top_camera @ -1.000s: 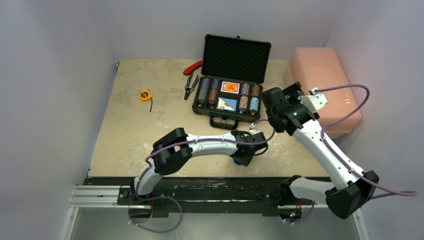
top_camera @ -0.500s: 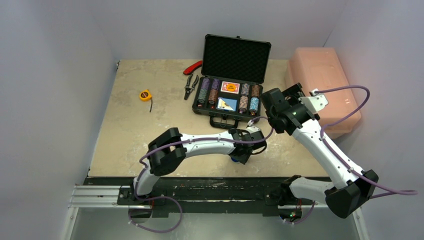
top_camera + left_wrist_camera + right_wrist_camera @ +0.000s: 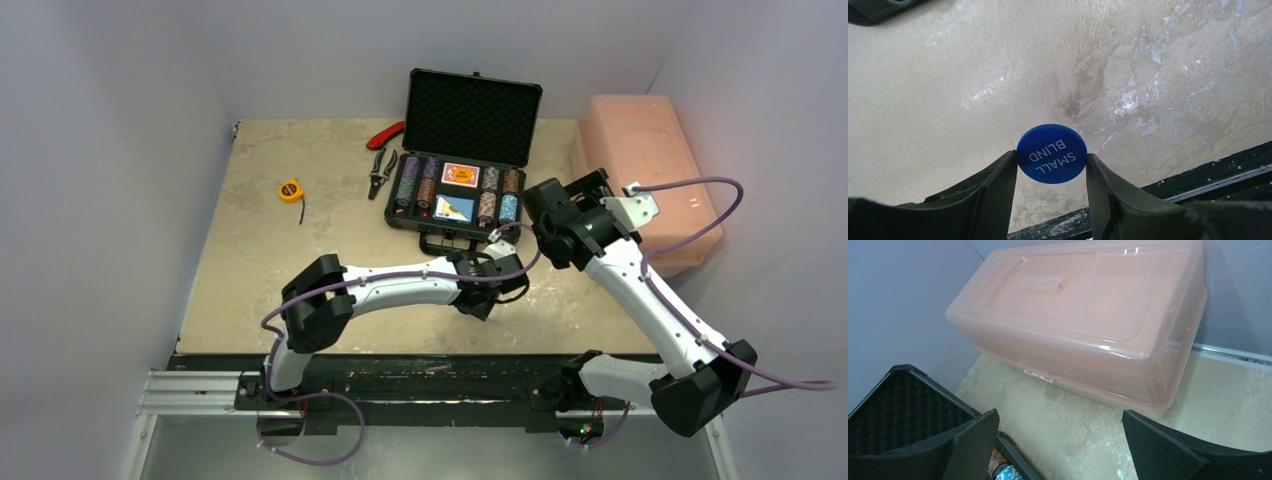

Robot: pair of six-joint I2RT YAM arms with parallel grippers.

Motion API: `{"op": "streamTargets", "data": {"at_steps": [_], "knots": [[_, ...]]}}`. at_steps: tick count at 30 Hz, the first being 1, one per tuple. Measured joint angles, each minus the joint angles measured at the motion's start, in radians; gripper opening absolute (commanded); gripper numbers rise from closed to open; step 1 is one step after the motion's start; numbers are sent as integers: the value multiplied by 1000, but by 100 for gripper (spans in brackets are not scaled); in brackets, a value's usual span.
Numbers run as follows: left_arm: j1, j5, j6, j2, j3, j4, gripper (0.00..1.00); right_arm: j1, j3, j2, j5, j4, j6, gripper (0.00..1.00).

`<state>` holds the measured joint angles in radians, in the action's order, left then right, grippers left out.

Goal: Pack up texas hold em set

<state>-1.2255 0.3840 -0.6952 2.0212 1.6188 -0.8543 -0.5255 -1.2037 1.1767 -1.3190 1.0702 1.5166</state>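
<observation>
We see soft, even, fairly bright light from overhead; the arms throw only faint shadows on the tabletop. The pink plastic box shows small white glints along its lid edges. In the left wrist view the blue disc is sharp, its lettering readable, while the fingers beside it sit dark and slightly soft.

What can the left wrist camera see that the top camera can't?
Only the left wrist camera shows the blue disc that says SMALL BLIND, pinched by its edges in the left claw. Only the top camera shows the open briefcase with its chip stacks, the pliers, the yellow tape measure and the pink box. Both show the beige table.
</observation>
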Motion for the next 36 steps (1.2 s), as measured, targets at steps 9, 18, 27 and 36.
{"op": "streamTargets", "data": {"at_steps": [9, 18, 27, 36], "knots": [[64, 18, 16, -62, -14, 0, 0, 0, 0, 0, 0, 13, 21, 98], [162, 13, 62, -79, -14, 0, 0, 0, 0, -2, 0, 14, 28, 98], [220, 12, 120, -60, 114, -18, 0, 0, 0, -2, 0, 13, 28, 98], [279, -29, 164, 37, 288, -40, 0, 0, 5, -2, 1, -4, 15, 97]]}}
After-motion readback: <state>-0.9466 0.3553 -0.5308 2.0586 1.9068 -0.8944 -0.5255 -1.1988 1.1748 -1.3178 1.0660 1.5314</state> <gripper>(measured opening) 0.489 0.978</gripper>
